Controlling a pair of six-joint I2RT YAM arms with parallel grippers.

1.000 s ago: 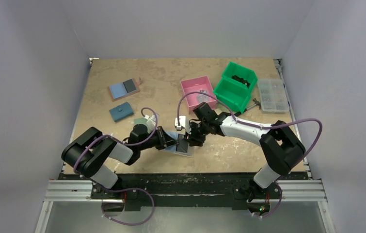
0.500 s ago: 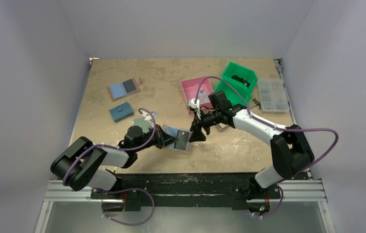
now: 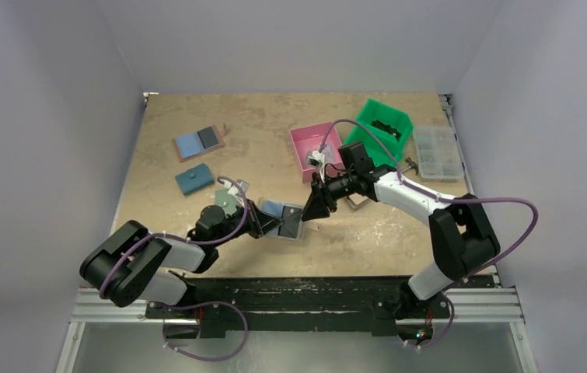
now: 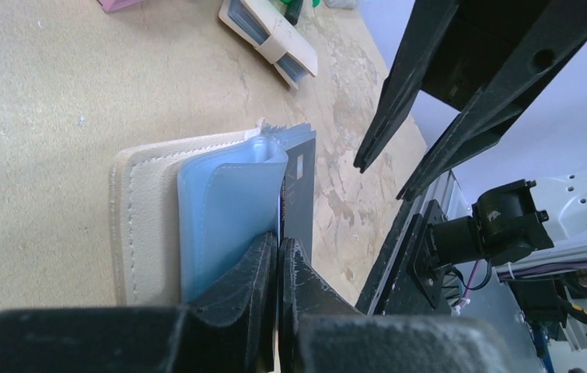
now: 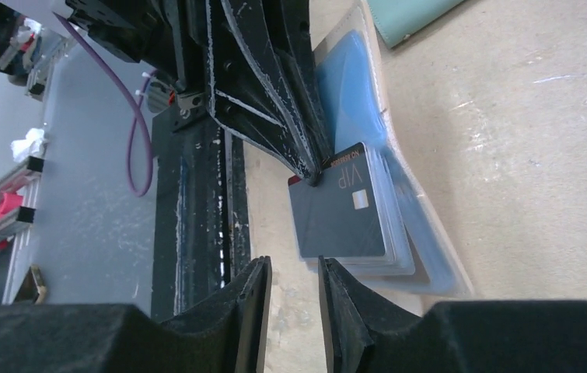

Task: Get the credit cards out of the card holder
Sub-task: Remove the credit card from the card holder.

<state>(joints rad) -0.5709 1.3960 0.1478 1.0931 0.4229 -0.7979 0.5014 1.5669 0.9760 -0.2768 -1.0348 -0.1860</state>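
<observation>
Holder [image 4: 146, 217] location: near centre of the table [image 3: 259, 116], between the two grippers. It is held open with its beige cover up off the surface. A pale blue sleeve [image 4: 228, 202] bows up off the cover. A dark card [image 5: 335, 214] marked VIP stands beside the sleeve, seated in a clear pocket, with more clear pockets stacked behind it.

Left gripper [image 4: 278, 247]: clenched. The fingers meet with no visible gap and pinch the blue sleeve together with one edge of the dark card, at the left side of the holder. The arm reaches in from the left, low over the table.

Right gripper [image 5: 293, 272]: released. The jaws stand a narrow gap apart with nothing between them. The tips sit just right of the holder and point at the free edge of the dark card. They are close to that edge, and no contact shows.

Other items:
- Far left: a second holder [image 3: 199, 142] with blue and black panels lies open. A flat teal item [image 3: 194, 179] lies just nearer than it.
- Far right, from left to right: pink bin [image 3: 317, 142], green bin [image 3: 379, 130], clear parts box [image 3: 435, 151].
</observation>
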